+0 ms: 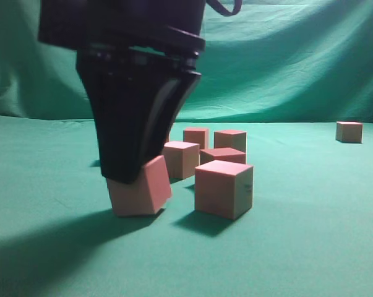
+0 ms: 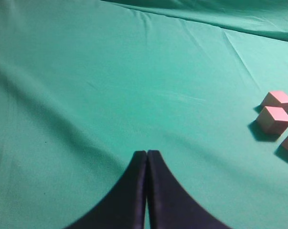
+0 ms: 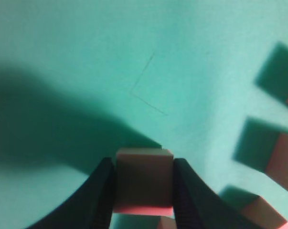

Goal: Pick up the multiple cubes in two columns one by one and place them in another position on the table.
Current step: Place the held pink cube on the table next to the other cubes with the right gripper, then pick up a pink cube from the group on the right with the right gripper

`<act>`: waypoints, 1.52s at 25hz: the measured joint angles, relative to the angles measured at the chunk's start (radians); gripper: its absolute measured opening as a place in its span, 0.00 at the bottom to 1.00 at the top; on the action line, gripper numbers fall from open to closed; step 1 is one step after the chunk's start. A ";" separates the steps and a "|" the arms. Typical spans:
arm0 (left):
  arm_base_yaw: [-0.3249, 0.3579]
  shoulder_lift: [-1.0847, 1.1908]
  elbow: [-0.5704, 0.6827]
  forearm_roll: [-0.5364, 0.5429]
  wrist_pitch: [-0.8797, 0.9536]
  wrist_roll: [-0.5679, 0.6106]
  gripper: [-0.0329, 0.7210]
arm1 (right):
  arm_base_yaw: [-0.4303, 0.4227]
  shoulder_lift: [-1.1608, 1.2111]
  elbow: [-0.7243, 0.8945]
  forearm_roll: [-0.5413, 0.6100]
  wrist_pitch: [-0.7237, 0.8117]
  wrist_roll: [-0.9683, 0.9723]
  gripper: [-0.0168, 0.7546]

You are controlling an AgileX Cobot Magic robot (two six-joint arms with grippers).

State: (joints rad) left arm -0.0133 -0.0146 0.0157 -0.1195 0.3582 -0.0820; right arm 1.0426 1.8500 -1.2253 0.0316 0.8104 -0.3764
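our right gripper [image 3: 144, 183] has its two black fingers closed partway on one of the cubes [image 3: 144, 180], a pad flat against each opposite side face, which is why the cube sits square between them in the right wrist view. seen from the exterior view the held cube [image 1: 140, 189] is tilted, one lower edge at or just above the table [image 1: 310, 247] and the other raised, so we judge it is either just leaving the cloth or about to be set down; we cannot tell which. the fingers come down steeply from above, which keeps them clear of the neighbouring cubes.

just beside the held cube, toward the right of the exterior view, stands the nearest free cube [image 1: 224, 188], apart from it with a strip of cloth between. behind these a cluster of cubes [image 1: 205, 148] sits close together in rough rows, which we read as what is left of the two columns. one lone cube [image 1: 349, 132] rests well apart at the far right, perhaps a cube already moved to the other position.

our left gripper [image 2: 147, 160] hangs over bare cloth with its fingers pressed together and nothing between them, out of the way; four cubes [image 2: 274, 118] show at the right edge of its view
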 joint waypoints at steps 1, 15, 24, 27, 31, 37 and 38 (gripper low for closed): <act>0.000 0.000 0.000 0.000 0.000 0.000 0.04 | 0.000 0.002 0.000 -0.007 0.000 0.000 0.36; 0.000 0.000 0.000 0.000 0.000 0.000 0.04 | 0.000 0.002 0.000 -0.008 0.000 -0.001 0.61; 0.000 0.000 0.000 0.000 0.000 0.000 0.04 | 0.000 0.002 -0.149 -0.022 0.165 -0.001 0.76; 0.000 0.000 0.000 0.000 0.000 0.000 0.04 | 0.000 0.002 -0.280 -0.063 0.266 0.008 0.76; 0.000 0.000 0.000 0.000 0.000 0.000 0.04 | -0.014 0.002 -0.437 -0.170 0.367 0.040 0.76; 0.000 0.000 0.000 0.000 0.000 0.000 0.04 | -0.230 0.002 -0.579 -0.228 0.393 0.156 0.76; 0.000 0.000 0.000 0.000 0.000 0.000 0.04 | -0.287 0.002 -0.580 -0.232 0.394 0.180 0.76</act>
State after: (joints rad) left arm -0.0133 -0.0146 0.0157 -0.1195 0.3582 -0.0820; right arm 0.7556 1.8522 -1.8055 -0.2002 1.2048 -0.1967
